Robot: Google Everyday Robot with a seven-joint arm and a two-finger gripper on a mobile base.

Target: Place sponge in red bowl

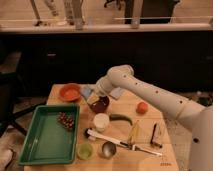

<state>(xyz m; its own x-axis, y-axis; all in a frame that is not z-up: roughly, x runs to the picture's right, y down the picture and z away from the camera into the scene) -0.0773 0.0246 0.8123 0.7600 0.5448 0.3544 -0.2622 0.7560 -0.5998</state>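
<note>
Nearest, a small green cup (85, 150) and a metal scoop (108, 148). Next, a green tray (42, 142) holding grapes (65, 120), beside a white cup (101, 122). Farther back, a dark bowl (100, 104). Just above it, the gripper (93, 96), pinched shut on the sponge (89, 93). Left of that, the red bowl (70, 92), with nothing in it. Off right, an orange fruit (142, 107).

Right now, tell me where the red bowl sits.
The red bowl sits at the table's far left corner, just beyond the green tray and left of the dark bowl. The shut gripper hovers to its right, beside the dark bowl.
</note>
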